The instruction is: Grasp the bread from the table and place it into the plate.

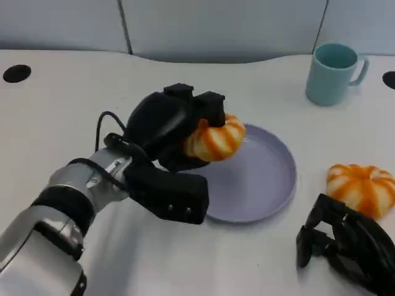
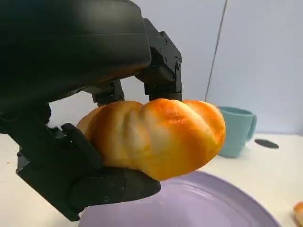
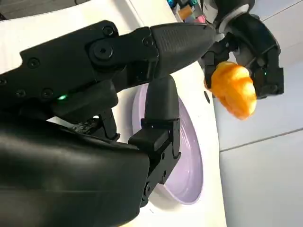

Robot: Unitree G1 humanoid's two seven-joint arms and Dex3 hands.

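Note:
My left hand [image 1: 170, 126] grips an orange-and-cream striped bread roll [image 1: 216, 139] and holds it in the air over the left rim of the lilac plate [image 1: 271, 185]. The left wrist view shows the same roll [image 2: 156, 135] held between black fingers [image 2: 161, 71] just above the plate [image 2: 208, 203]. A second striped roll [image 1: 362, 187] lies on the table to the right of the plate. My right hand [image 1: 345, 243] rests low at the front right, just in front of that roll, holding nothing. In the right wrist view its fingers [image 3: 161, 109] are slightly apart, with the plate [image 3: 187, 156] and held roll [image 3: 232, 87] beyond.
A teal mug [image 1: 333, 73] stands at the back right of the white table. Dark round holes mark the tabletop at the far left [image 1: 16, 73] and far right [image 1: 389, 79]. A grey panel wall runs behind the table.

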